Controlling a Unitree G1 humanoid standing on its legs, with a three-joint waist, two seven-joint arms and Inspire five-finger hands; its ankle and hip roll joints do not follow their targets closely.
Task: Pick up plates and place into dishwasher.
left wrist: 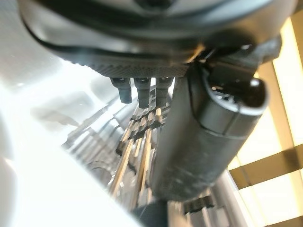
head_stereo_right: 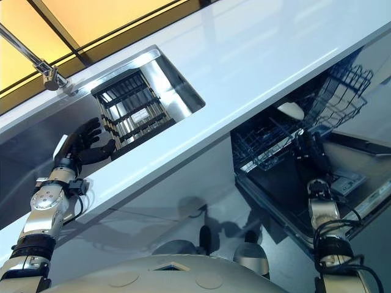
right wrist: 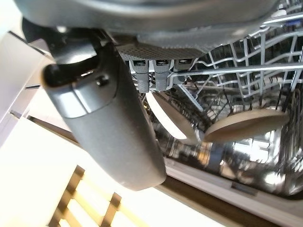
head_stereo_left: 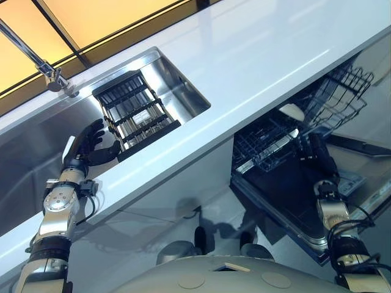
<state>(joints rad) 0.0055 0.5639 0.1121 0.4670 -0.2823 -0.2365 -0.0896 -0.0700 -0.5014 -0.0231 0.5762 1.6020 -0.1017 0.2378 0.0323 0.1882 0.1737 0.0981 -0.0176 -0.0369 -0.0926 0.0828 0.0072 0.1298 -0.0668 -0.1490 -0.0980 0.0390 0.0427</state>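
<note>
A dark dish rack (head_stereo_left: 137, 116) stands in the steel sink (head_stereo_left: 183, 79), empty. My left hand (head_stereo_left: 88, 143) hovers beside the rack's near end, open, with its fingers spread and its thumb toward the rack; it holds nothing. The dishwasher (head_stereo_left: 287, 195) is open below the counter, with its lower wire rack (head_stereo_left: 266, 149) pulled out. Two plates stand in that rack: a pale one (right wrist: 170, 118) and a tan one (right wrist: 246, 125). My right hand (head_stereo_left: 317, 152) reaches into the rack with straight fingers (right wrist: 156, 71) just short of the pale plate, open.
A white counter (head_stereo_left: 256, 55) runs between the sink and the dishwasher. A chrome faucet (head_stereo_left: 43, 64) rises at the sink's far corner. An upper wire basket (head_stereo_left: 342, 91) sits above the lower rack. The dishwasher door (head_stereo_left: 360, 183) lies open beside my right arm.
</note>
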